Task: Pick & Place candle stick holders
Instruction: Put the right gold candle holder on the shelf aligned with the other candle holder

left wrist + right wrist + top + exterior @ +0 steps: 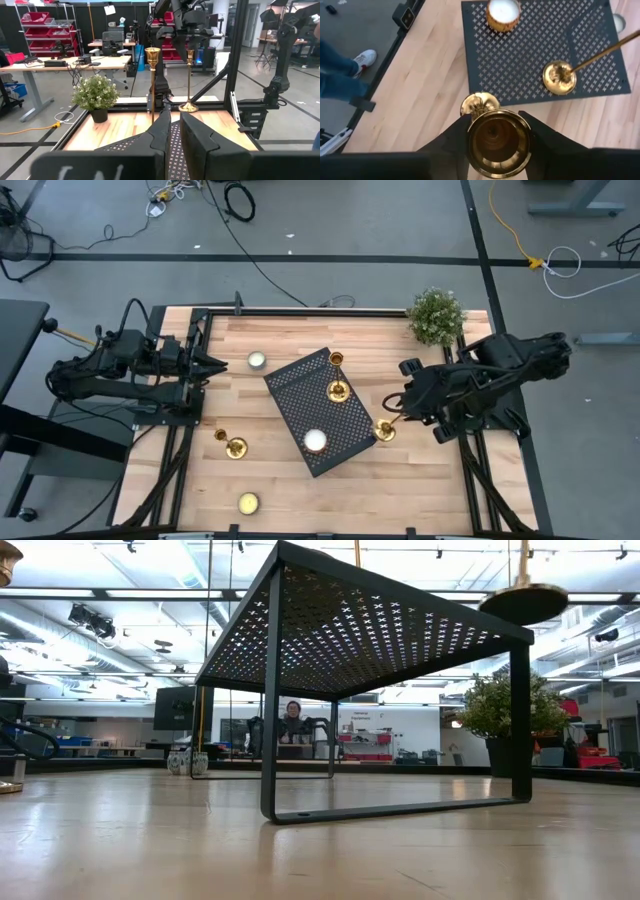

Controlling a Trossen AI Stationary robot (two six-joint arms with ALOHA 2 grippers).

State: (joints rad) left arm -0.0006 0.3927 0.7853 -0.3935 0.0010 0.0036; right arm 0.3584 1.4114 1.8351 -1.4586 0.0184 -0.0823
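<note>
My right gripper pinches a shiny brass candlestick holder by its cup, base hovering beside the black perforated metal rack; I judge placing comes next.

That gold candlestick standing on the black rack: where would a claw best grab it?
Probably by the thin stem just under the cup, coming down from above. The candlestick stands upright on the rack, its top is clear, and its flared base looks too wide and low to pinch.
</note>
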